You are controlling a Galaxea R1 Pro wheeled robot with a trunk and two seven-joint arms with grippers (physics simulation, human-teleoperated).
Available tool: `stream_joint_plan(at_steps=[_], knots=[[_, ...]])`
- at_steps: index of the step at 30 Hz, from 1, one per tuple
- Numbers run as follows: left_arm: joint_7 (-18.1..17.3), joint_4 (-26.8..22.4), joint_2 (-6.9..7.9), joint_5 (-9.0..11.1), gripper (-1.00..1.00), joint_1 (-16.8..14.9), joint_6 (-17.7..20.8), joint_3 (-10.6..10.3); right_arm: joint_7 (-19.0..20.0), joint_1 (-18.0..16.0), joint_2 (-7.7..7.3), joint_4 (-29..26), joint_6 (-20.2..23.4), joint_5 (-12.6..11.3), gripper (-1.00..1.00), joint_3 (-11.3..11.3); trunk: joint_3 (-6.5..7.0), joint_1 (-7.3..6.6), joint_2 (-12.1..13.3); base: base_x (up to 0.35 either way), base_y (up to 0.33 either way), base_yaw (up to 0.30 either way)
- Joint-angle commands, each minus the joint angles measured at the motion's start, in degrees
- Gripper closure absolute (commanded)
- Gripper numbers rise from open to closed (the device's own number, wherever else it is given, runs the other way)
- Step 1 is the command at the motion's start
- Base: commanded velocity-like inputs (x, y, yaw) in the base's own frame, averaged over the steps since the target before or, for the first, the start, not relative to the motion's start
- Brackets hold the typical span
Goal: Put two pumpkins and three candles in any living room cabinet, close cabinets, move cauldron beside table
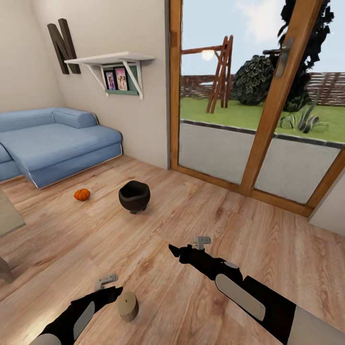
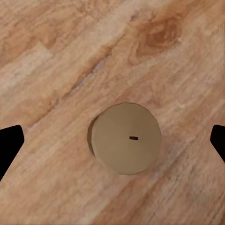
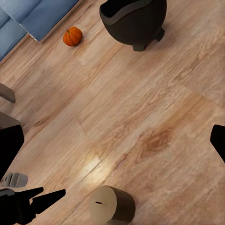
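My head view took in part of the room: a blue sofa against the wall, a wall shelf holding framed photos, and a glazed door onto a garden. The left wrist view looked straight down on a candle standing upright on the wooden floor, its flat top showing a short dark wick mark.

My left hand was open, its fingertips wide apart with the candle between them and untouched. My right hand hung above bare floor; its fingertips stood wide apart, holding nothing.

The right wrist view showed the candle from the side, plus the cauldron and one pumpkin near the sofa's front edge.

The cauldron was cut off there; in the head view its mouth was dark, so I could not tell its contents. A bench corner was cut off at the head view's left edge.
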Motion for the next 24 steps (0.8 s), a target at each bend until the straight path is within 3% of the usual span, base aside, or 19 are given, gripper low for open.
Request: stream_joint_plan(at_steps=[1, 7, 12, 15, 18, 22, 24], knots=[[0.1, 0.1, -0.05, 0.4, -1.0, 0.0, 0.1, -0.3, -0.4, -0.1, -0.04, -0.2, 0.0, -0.3, -1.0, 0.1, -0.24, 0.21, -0.4, 0.0, 0.0, 0.0], [2.7, 0.6, -0.19, 0.4, -1.0, 0.0, -2.0, -0.3, -0.3, -0.1, -0.02, -0.6, -1.4, -0.4, -1.0, 0.1, -1.31, 1.53, -2.8, 0.0, 0.0, 0.0], [3.1, 0.6, -0.18, 0.4, -1.0, 0.0, -2.3, -0.3, 0.1, -0.1, -0.04, -1.6, -2.2, -0.4, -1.0, 0.2, -2.42, 1.66, -2.9, 0.0, 0.0, 0.0], [3.2, 0.6, -0.18, 0.4, -1.0, 0.0, -2.6, -0.3, 3.8, -0.1, -0.39, -5.5, -2.4, -0.9, -1.0, 0.2, -3.09, 1.74, -3.0, 0.0, 0.0, 0.0], [3.3, 0.5, -0.23, 0.3, -1.0, 0.0, -3.6, -0.4, 10.8, 0.0, -1.11, -9.0, -2.4, -1.9, -1.0, 0.1, -3.75, 1.82, -3.0, 0.0, 0.0, 0.0], [3.3, 0.5, -0.28, 0.3, -1.0, 0.0, -4.3, -0.6, 19.5, 0.0, -5.05, -12.6, -2.6, -4.5, -1.0, 0.1, -4.64, 1.92, -3.1, 0.0, 0.0, 0.0], [3.3, 0.5, -0.42, 0.3, -1.0, 0.0, -4.4, -0.6, 22.9, 0.0, -6.23, -12.9, -2.7, -4.9, -1.0, 0.1, -5.08, 1.97, -3.1, 0.0, 0.0, 0.0]])
